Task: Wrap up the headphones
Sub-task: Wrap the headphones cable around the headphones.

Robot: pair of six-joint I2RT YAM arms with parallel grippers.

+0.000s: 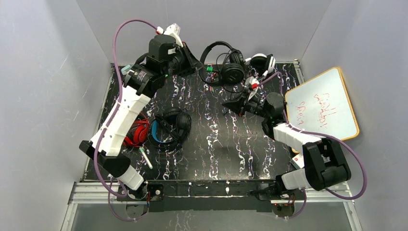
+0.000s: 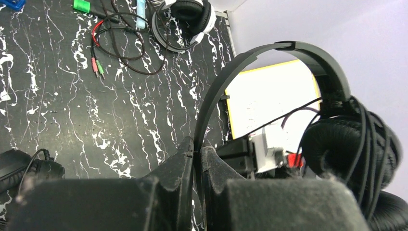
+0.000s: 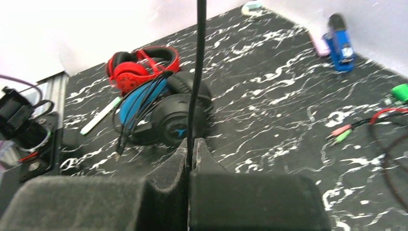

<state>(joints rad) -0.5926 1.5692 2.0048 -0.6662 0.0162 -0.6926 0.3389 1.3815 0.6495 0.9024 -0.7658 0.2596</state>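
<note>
Near the far edge of the worktop (image 1: 216, 144), the left tool (image 2: 197, 150) is clamped on the headband (image 2: 284, 48) of the all-black headphones (image 1: 230, 67), apparently holding them off the surface. Several turns of their thin cable (image 3: 199, 57) already cross the ear cup (image 2: 346, 144), so the winding looks begun but unfinished. A loose length runs taut to the right tool (image 3: 191, 151), which is pinched tight on it. By the left edge, the red pair (image 3: 139, 67) and the black pair with blue headband (image 3: 163, 108) lie touching. Cable crosses the blue band, yet I cannot tell whether either pair is fully wrapped. White headphones (image 2: 185, 12) sit at the far edge, toward the right corner.
</note>
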